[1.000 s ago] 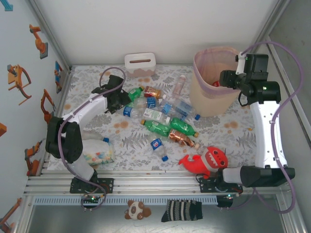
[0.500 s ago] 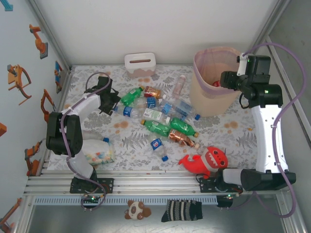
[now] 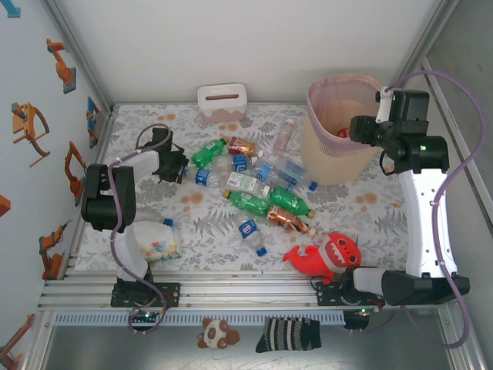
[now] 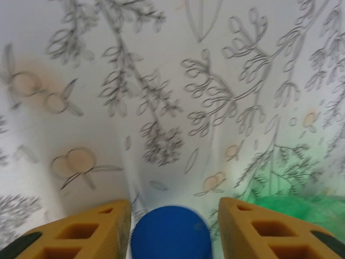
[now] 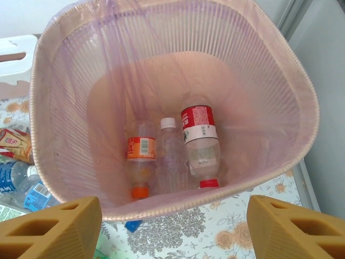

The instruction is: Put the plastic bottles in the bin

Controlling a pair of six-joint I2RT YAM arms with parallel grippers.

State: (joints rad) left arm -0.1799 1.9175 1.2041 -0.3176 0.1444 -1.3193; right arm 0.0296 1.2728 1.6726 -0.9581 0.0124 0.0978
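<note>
Seeing left gripper (image 3: 176, 165) lowered to the edge of the pile (image 3: 248, 183) since a second ago, fingers (image 4: 81, 232) flanking a blue cap (image 4: 170, 234); clamped or not, can't tell. Hardly any shift at right gripper (image 5: 171, 200), spread empty over bin (image 5: 307, 102), three bottles (image 5: 199, 140) inside.

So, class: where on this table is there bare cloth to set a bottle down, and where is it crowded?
Free: the cloth between the bag of pastel bits and the lone blue-labelled bottle; the stretch between the bin and the red shark. Crowded: the bottle pile mid-table.
</note>
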